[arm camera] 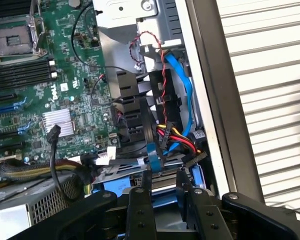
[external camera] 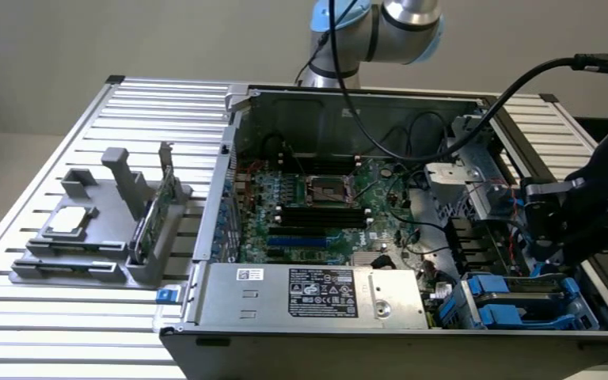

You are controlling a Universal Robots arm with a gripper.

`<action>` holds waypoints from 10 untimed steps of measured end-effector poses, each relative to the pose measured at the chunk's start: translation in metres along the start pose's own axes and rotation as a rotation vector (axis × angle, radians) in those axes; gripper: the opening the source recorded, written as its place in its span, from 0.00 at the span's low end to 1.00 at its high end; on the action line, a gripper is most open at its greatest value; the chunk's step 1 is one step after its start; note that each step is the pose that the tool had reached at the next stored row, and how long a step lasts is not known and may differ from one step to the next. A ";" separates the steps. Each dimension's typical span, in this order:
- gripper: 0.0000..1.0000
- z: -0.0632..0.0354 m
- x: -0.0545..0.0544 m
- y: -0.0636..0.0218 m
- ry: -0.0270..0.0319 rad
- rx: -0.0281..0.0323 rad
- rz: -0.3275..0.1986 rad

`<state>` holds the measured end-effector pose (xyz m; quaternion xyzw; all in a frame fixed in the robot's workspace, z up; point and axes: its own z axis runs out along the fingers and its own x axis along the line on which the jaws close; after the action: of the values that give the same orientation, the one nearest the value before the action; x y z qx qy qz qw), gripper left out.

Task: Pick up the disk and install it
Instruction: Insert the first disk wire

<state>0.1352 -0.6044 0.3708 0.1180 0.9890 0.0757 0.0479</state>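
Gripper (arm camera: 164, 176) closest to lens, two black fingers (arm camera: 140, 205) pointing down into the drive bay (external camera: 579, 309) at a corner of the open computer case (external camera: 283, 348). Jaws part-way closed and they look empty: a silver strip with a blue rail lies in the bay beyond the fingertips.

Progress: no disk is seen in the gripper. Disk is off the grey fixture (external camera: 82, 253), which sits outside the case, well off to the side of the gripper, with the small square chip (external camera: 69, 222) and the upright card (external camera: 165, 190) on it. Disk is at the bay, directly under the hand, among blue plastic guides (external camera: 491, 305). Full seating can't be judged. Red, yellow and blue cable bundle (arm camera: 177, 135) lies just past the fingertips.

Orientation: disk seems to stand on edge, thin edge toward the hand. Long axis probably runs down into the bay, away from the hand; most of the body is hidden.
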 end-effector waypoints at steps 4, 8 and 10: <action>0.34 0.0001 0.000 -0.0001 -0.0041 -0.0090 0.044; 0.34 0.0001 0.000 -0.0001 -0.0079 -0.0174 0.086; 0.34 0.0001 0.000 -0.0001 -0.0097 -0.0204 0.107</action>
<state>0.1349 -0.6044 0.3706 0.1706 0.9802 0.0876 0.0498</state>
